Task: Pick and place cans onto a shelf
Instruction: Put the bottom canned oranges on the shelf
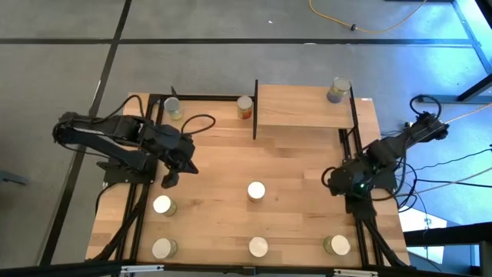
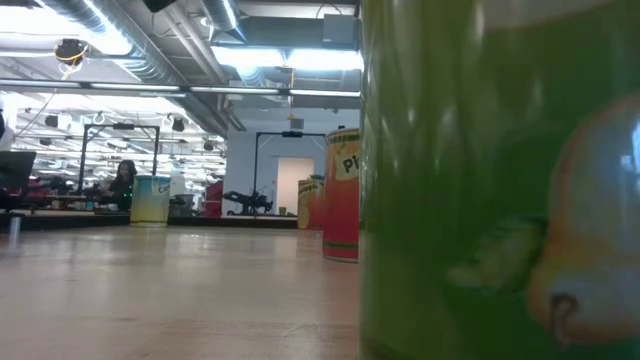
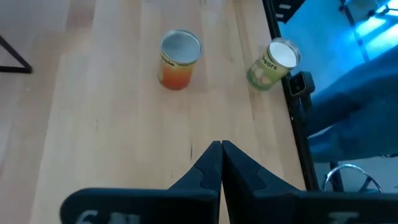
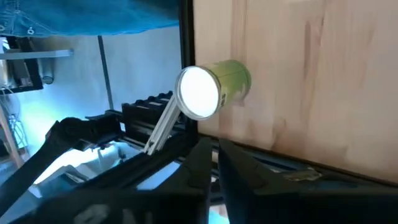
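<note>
One small green-labelled tin (image 1: pixel 337 90) with a pale shiny top already stands upright, long axis vertical, on the light-wood shelf (image 1: pixel 304 108) at the table's far right. Seven more stand upright on the tabletop, apparently spaced apart for easy gripping. The left gripper (image 1: pixel 171 175) hovers clenched and empty at the left, while the right gripper (image 1: pixel 339 181) waits at the right edge, its fingers nearly together, grasping nothing.

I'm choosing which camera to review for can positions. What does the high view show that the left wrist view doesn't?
Only the high view shows the shelf with one can on it, both arms, and the cans elsewhere on the table. Only the left wrist view shows the left tool up close, its fingers shut and holding nothing. Both show the orange-labelled can and green-labelled can standing on the table, the green one near its edge.
</note>
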Robot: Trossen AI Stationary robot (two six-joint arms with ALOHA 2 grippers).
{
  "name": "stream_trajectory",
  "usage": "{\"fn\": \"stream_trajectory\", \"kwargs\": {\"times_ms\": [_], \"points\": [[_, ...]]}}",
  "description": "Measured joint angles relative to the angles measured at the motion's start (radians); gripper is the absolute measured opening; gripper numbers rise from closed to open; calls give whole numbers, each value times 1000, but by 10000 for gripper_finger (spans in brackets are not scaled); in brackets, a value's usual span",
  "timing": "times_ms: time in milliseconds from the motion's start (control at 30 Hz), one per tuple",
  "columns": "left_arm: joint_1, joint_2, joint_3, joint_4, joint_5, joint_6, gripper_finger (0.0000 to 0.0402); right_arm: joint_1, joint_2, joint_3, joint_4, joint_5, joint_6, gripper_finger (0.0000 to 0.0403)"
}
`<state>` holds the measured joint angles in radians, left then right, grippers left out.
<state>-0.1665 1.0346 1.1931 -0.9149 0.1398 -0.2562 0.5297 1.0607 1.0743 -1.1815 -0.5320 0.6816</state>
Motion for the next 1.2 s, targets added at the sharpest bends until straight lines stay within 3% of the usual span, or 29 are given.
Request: {"fn": "stream_trajectory", "kwargs": {"times_ms": [433,700,967,1200], "points": [[-58,13,0,44,-17,-3,0,12,2,-105,135,-9,17,70],[-82,13,0,43,-53,1,0,156,19,-205,309,-11,-31,70],[-84,13,0,43,-95,2,0,207,78,-233,317,151,-39,71],[-84,13,0,43,-102,5,0,209,154,-233,370,106,-64,71]]}}
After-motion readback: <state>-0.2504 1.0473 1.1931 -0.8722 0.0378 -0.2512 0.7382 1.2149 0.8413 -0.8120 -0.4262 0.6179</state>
